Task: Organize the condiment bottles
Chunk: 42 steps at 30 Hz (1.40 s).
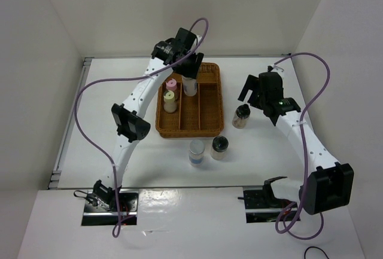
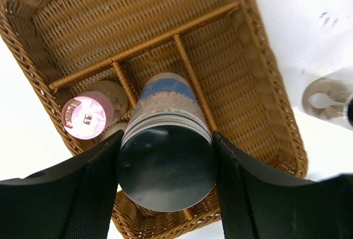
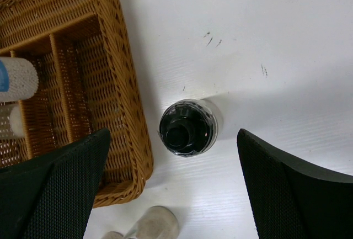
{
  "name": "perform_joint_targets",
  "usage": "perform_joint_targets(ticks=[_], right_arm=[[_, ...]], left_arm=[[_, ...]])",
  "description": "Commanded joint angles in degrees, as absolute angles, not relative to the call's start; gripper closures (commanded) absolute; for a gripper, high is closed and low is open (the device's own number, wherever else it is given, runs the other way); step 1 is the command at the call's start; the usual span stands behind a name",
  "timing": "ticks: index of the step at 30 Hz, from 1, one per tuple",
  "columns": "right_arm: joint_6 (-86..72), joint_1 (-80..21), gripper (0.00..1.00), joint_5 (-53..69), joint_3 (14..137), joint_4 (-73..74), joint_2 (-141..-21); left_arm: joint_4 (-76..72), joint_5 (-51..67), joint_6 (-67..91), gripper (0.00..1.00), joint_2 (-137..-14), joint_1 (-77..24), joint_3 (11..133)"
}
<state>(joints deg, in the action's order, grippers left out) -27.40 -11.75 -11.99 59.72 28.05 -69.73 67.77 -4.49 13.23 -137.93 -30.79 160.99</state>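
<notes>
Left gripper (image 2: 165,167) pinching blue-label jar (image 2: 165,98) over basket (image 2: 265,112); may land on divider (image 2: 190,73), topple. Right gripper (image 3: 172,139) spread above black-lid jar (image 3: 188,127).

Brown woven tray (image 2: 138,7); pink-lidded jar (image 2: 87,117); yellow-lidded jar (image 1: 169,96); blue-labelled jar (image 2: 165,96).

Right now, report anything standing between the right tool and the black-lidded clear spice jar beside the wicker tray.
Nothing visible does. The open right tool hangs above the black-lidded clear spice jar, which stands apart on the white table beside the brown wicker tray.
</notes>
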Motion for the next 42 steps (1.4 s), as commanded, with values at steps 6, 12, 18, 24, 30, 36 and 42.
perform_joint_targets(ticks=[6,12,18,24,30,36,42], right_arm=[[-25.8,-11.2,0.01,-11.5,62.9,25.4,-72.1],[-24.8,-10.6,0.01,-11.5,62.9,25.4,-72.1],[-24.3,-10.1,0.01,-11.5,62.9,25.4,-73.1],[-24.3,-10.1,0.01,-10.4,63.5,25.4,-74.2],[-24.3,-10.1,0.01,-10.4,64.0,25.4,-74.2],[-24.3,-10.1,0.01,-10.4,64.0,25.4,-73.6],[-24.8,-9.6,0.01,-10.4,62.6,25.9,-69.9]], left_arm=[[65.9,-5.4,11.8,0.51,-141.6,-29.8,163.8],[65.4,-4.0,11.8,0.51,-144.4,-28.7,165.6],[65.4,-3.2,11.8,0.51,-147.1,-28.7,168.1],[64.8,-4.3,11.8,0.4,-149.0,-28.7,169.4],[64.8,-4.3,11.8,0.0,-144.9,-29.2,166.3],[66.1,-7.7,12.6,0.0,-130.2,-32.2,158.2],[66.7,-10.3,15.1,0.0,-109.6,-38.0,139.1]])
